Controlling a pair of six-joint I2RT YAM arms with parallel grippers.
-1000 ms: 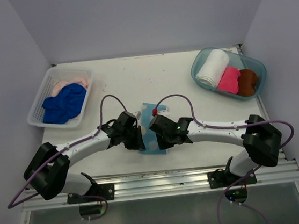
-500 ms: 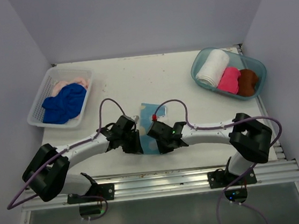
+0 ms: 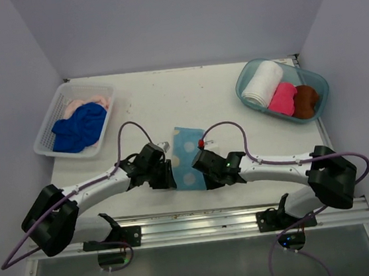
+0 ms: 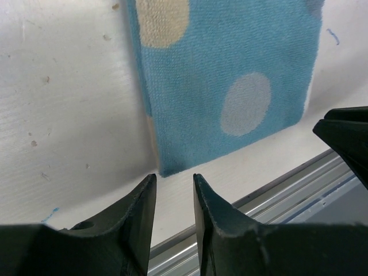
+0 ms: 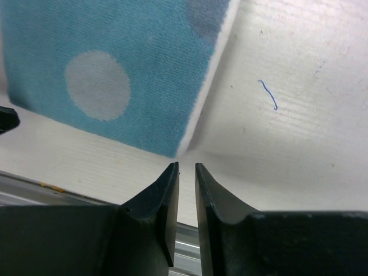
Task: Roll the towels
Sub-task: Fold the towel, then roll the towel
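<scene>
A light blue dotted towel (image 3: 188, 159) lies flat at the table's near middle. It also shows in the left wrist view (image 4: 230, 75) and the right wrist view (image 5: 115, 69). My left gripper (image 3: 169, 179) sits just off the towel's near left corner; its jaws (image 4: 172, 179) are a little apart and empty. My right gripper (image 3: 207, 179) sits just off the near right corner; its jaws (image 5: 186, 168) are narrowly apart and empty. A royal blue towel (image 3: 80, 126) and a peach towel (image 3: 86, 105) lie crumpled in the basket. White (image 3: 263, 84), hot pink (image 3: 283, 99) and brown (image 3: 305, 101) towels lie rolled in the tub.
The white lattice basket (image 3: 46, 140) stands at the far left and the clear teal tub (image 3: 246, 78) at the far right. A metal rail (image 3: 193, 213) runs along the near edge, just behind both grippers. Grey walls close three sides.
Both grippers have stayed nearly in place and let go of the dotted towel. It lay flat between them and still lies flat.
</scene>
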